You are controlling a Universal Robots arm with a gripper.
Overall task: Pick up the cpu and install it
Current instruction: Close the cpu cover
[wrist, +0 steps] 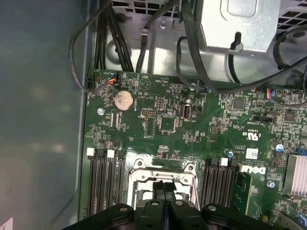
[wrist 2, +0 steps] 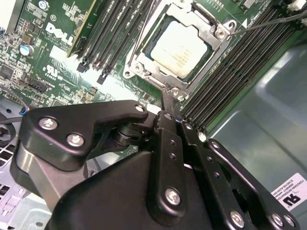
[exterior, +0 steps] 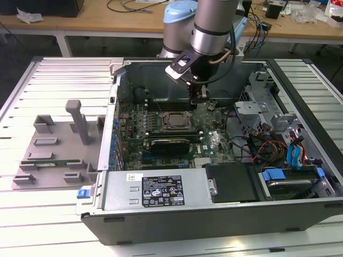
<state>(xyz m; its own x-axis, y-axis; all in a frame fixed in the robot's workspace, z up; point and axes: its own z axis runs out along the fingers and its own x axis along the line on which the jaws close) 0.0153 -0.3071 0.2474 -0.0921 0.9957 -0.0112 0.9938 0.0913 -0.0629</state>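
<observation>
The cpu (wrist 2: 180,47), a pale metal square, lies flat inside the metal socket frame (wrist 2: 144,64) on the green motherboard (exterior: 211,140). In the exterior view the cpu (exterior: 174,121) sits mid-board in the open computer case. My gripper (exterior: 201,99) hangs just above the board, beyond the socket and slightly toward the exterior view's right. Its black fingers are shut with nothing between them. In the second wrist view the gripper (wrist 2: 169,99) tips end at the socket frame's near edge. In the first wrist view the gripper (wrist: 163,186) overlaps the socket frame (wrist: 139,170).
Black memory slots (wrist 2: 112,28) flank the socket on both sides. Cables and a drive cage (exterior: 268,142) fill the case's side at the exterior view's right. A grey fixture (exterior: 53,144) with an upright post stands on the slatted table at the left.
</observation>
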